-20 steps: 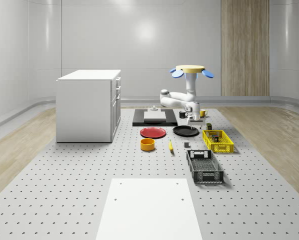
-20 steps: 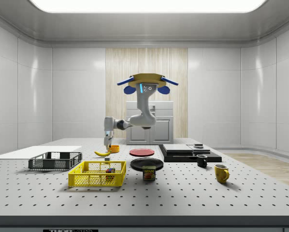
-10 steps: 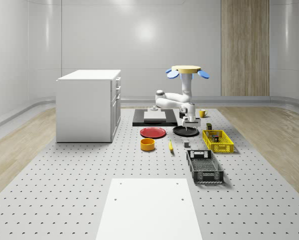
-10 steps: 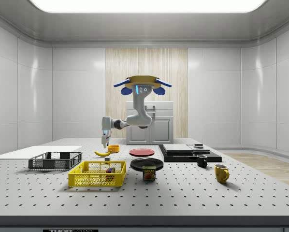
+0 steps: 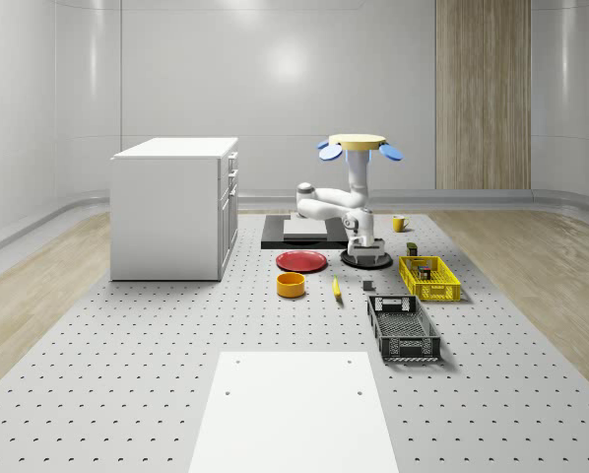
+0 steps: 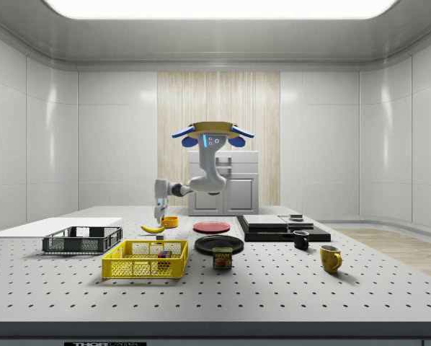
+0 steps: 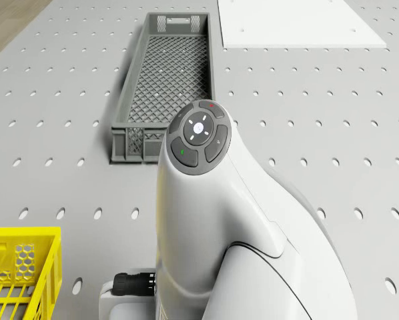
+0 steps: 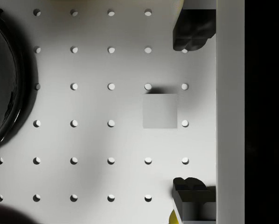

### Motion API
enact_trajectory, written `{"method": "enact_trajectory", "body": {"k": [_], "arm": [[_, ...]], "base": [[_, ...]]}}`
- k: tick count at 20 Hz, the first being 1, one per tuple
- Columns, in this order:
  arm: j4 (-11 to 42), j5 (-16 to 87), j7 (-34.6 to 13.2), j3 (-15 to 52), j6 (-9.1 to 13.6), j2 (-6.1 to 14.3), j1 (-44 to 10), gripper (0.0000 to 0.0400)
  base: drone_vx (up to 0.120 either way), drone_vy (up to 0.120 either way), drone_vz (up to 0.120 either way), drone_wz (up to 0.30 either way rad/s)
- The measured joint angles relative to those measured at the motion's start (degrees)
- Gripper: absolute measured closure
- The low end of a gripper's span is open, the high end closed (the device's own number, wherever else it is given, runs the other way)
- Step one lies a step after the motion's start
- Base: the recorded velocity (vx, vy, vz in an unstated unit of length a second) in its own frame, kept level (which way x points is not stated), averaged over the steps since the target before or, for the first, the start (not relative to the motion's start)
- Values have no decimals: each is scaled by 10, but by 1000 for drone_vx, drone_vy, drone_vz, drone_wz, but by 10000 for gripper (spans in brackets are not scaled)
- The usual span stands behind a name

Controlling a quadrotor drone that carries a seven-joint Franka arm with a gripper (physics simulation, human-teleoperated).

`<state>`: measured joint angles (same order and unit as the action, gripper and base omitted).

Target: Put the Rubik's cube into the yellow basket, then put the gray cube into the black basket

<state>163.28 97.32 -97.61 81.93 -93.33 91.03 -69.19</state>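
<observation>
The end effector (image 8: pixel 194 116), fingers spread and empty, is hovering above the gray cube (image 8: pixel 160 111) (Rubik's cube apparently basketed), needing descent next.

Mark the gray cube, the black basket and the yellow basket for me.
gray cube (image 8: pixel 160 111): wrist view, middle of its top face.
black basket (image 5: pixel 420 345): whole-scene view, near right rim.
yellow basket (image 6: pixel 132 269): side view, front wall.

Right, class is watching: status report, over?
Drone hovering over table. Jaws open above gray cube. Rubik's cube in yellow basket. Black plate close by.
</observation>
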Motion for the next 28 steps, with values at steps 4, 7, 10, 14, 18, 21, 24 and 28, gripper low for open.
{"method": "enact_trajectory", "body": {"k": [4, 7, 10, 14, 18, 21, 24, 28], "arm": [[0, 0, 0, 0, 0, 0, 0, 0], [0, 0, 0, 0, -1, 1, 0, 0], [-1, 7, 0, -8, -4, 1, -1, 0], [-6, 34, -1, -36, -14, 2, -5, 0], [-13, 66, -2, -71, -25, 2, -11, 0], [-17, 83, -5, -88, -29, 0, -16, 0], [-21, 92, -7, -97, -31, -2, -21, 0], [-28, 97, -8, -102, -31, -6, -29, 0]], "base": [[0, 0, -120, 0], [0, 0, -120, 0], [0, 0, -13, 0], [0, 0, 0, 0], [0, 0, 0, 0], [0, 0, 0, 0], [0, 0, 0, 0], [0, 0, 0, 0]]}}
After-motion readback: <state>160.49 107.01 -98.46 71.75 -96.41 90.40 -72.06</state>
